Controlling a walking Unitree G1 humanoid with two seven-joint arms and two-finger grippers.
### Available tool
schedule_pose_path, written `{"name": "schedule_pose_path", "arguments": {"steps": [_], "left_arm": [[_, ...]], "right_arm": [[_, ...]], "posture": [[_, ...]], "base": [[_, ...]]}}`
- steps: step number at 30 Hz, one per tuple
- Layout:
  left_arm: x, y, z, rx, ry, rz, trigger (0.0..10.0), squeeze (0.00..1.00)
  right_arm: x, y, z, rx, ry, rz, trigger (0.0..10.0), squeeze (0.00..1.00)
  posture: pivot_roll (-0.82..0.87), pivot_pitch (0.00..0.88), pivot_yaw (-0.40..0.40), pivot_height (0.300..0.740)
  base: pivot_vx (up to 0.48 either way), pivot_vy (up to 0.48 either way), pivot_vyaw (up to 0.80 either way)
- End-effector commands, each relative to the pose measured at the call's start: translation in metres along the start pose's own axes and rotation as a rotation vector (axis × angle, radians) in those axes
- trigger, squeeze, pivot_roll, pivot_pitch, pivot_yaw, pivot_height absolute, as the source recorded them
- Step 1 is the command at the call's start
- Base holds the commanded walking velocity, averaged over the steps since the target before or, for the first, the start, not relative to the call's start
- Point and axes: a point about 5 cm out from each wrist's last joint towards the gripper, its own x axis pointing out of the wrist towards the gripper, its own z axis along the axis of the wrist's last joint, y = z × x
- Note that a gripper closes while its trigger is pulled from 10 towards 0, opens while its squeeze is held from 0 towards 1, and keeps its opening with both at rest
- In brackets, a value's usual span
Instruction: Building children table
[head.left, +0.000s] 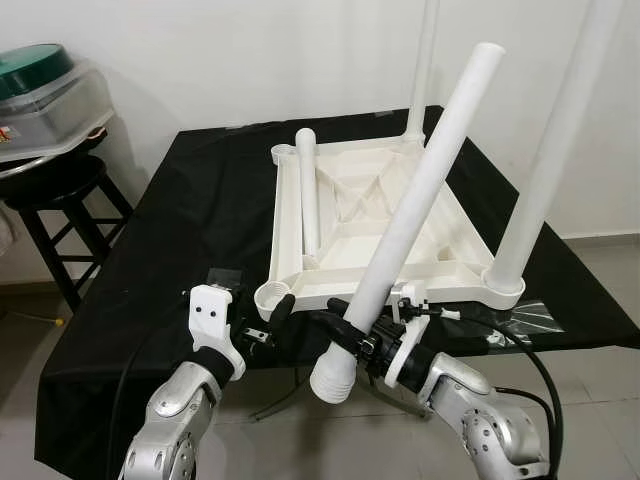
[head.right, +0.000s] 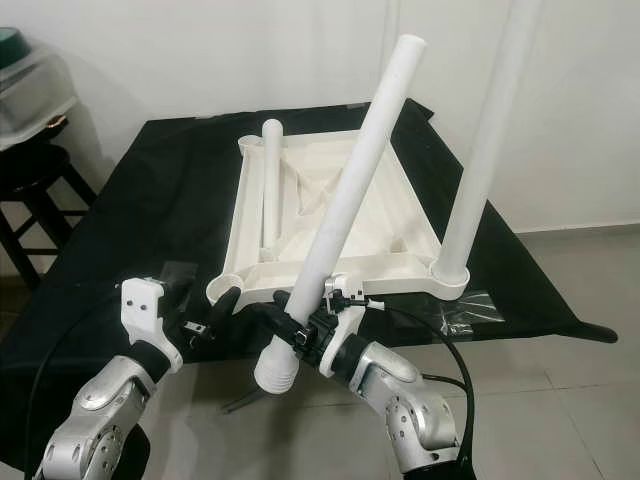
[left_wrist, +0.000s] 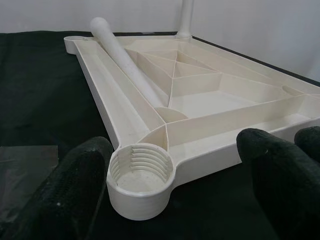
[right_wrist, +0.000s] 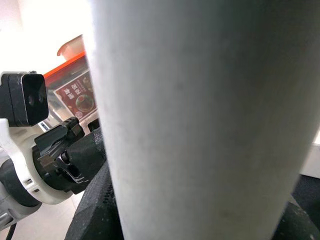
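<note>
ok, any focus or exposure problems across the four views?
Both eye views: sharp, evenly lit, soft shadows on the black cloth. Left wrist view: tabletop crisp, fingers soft from closeness. Right wrist view: held leg too close, blurred; background blown out at upper left.

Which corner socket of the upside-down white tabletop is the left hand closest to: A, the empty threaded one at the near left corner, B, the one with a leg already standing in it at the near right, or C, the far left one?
A: the left hand sits with its fingers either side of the empty threaded socket of the tabletop, open, not touching.
</note>
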Motion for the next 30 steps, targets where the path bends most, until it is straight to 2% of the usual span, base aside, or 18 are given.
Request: {"name": "schedule_pose_path", "arguments": {"steps": [1, 30], "left_arm": [[-0.0010, 0.0026, -0.0061, -0.008, 0.026, 0.012, 10.0, 0.00], [0.0002, 0.0036, -0.0035, -0.007, 0.014, 0.016, 10.0, 0.00]], "right_arm": [[0.0038, 0.0028, -0.0025, 0.008, 0.012, 0.021, 10.0, 0.00], [0.0048, 0.0022, -0.0007, 0.008, 0.008, 0.019, 10.0, 0.00]], "posture": [[-0.10, 0.071, 0.074, 0.740], [-0.10, 0.083, 0.072, 0.740]], "base": [[0.000, 0.000, 0.00], [0.000, 0.000, 0.00]]}}
